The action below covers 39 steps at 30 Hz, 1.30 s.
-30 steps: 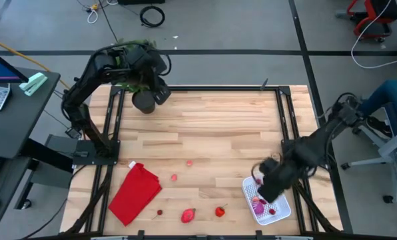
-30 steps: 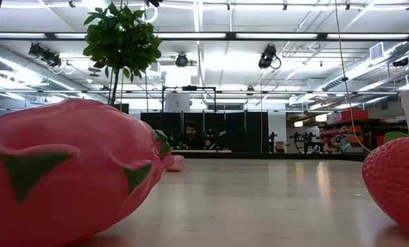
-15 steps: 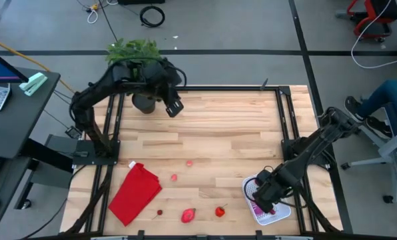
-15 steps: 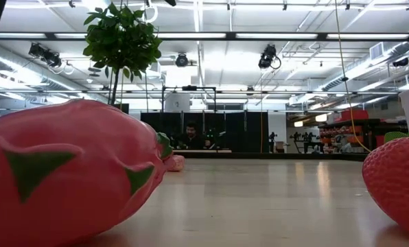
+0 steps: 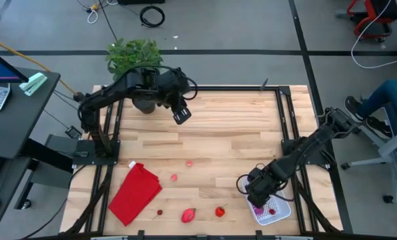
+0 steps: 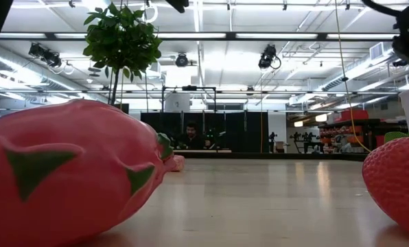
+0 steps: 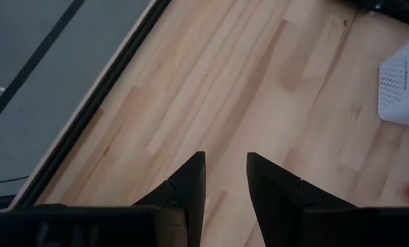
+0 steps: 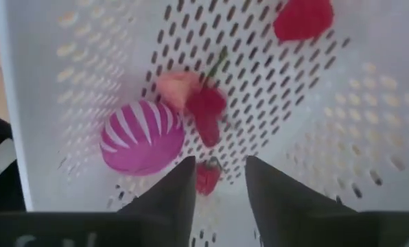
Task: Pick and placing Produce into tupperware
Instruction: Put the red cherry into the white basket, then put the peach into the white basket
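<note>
The white perforated tupperware sits near the table's right near corner and holds a purple striped ball and several red and pink bits. More produce lies on the wood: a pink dragon fruit, a strawberry, a cherry and two small pink bits. My right gripper hovers open over the tupperware's left part, fingers pointing down into it. My left gripper is open above the far middle of the table, over bare wood.
A folded red cloth lies near the left near corner. A potted plant stands at the far left edge behind my left arm. The low view is filled by the dragon fruit and the strawberry. A seated person is beyond the right edge.
My left gripper has swung from beside the plant toward the table's right and near side, out over the far middle of the wood. My right gripper has drifted toward the table's left and near edge, from the tupperware's far side to its left part.
</note>
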Motion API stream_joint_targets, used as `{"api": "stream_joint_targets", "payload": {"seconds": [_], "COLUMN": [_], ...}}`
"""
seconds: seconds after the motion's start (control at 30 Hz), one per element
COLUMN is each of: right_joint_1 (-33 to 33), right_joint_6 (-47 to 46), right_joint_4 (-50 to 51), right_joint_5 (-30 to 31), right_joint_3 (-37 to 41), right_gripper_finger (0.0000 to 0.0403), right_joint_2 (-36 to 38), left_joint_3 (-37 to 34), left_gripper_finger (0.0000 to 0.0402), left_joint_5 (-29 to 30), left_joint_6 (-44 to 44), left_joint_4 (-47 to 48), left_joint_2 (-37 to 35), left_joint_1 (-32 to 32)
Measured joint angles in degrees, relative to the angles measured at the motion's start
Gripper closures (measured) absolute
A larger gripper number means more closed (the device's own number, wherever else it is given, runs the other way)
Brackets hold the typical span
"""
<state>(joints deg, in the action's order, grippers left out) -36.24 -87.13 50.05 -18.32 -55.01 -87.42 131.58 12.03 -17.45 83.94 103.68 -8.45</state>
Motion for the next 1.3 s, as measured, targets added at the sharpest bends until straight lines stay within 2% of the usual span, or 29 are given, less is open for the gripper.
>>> {"api": "stream_joint_targets", "payload": {"seconds": [0.13,0.3,0.43,0.57,0.77,0.93,1.1,1.2,1.3], "right_joint_1": [1.3,4.0,5.7,6.5,6.5,6.5,6.5,6.4,5.7], "right_joint_6": [2.8,7.6,10.0,11.1,11.4,14.0,15.4,16.1,17.4], "right_joint_4": [0.0,0.1,-0.2,-1.1,-2.4,-2.5,-2.5,-2.5,-2.4], "right_joint_5": [-0.2,-4.5,-3.4,1.9,17.5,25.7,29.0,28.9,29.0], "right_joint_3": [0.2,-1.0,-3.3,-5.8,-8.1,-8.2,-8.2,-8.2,-8.2], "right_gripper_finger": [0.0246,0.0231,0.0229,0.0234,0.0241,0.0245,0.0245,0.0245,0.0245], "right_joint_2": [0.2,2.1,5.4,9.5,14.9,17.6,18.0,17.6,17.3], "left_joint_3": [0.0,0.0,0.0,0.0,0.0,0.0,0.0,0.0,0.0], "left_gripper_finger": [0.0287,0.0279,0.0273,0.0268,0.0255,0.0234,0.0211,0.0199,0.0187], "left_joint_5": [0.0,0.0,-0.1,-0.3,-0.4,-0.4,-2.5,-3.3,-6.6], "left_joint_6": [0.0,-0.5,-3.0,-6.2,-11.3,-18.1,-22.7,-22.6,-21.0], "left_joint_4": [0.3,1.5,3.7,6.0,5.8,5.0,4.7,5.0,5.2], "left_joint_2": [0.4,2.1,3.7,6.4,11.5,17.2,23.6,27.3,30.3], "left_joint_1": [1.1,3.8,7.6,12.3,19.1,22.0,22.5,22.4,21.9]}}
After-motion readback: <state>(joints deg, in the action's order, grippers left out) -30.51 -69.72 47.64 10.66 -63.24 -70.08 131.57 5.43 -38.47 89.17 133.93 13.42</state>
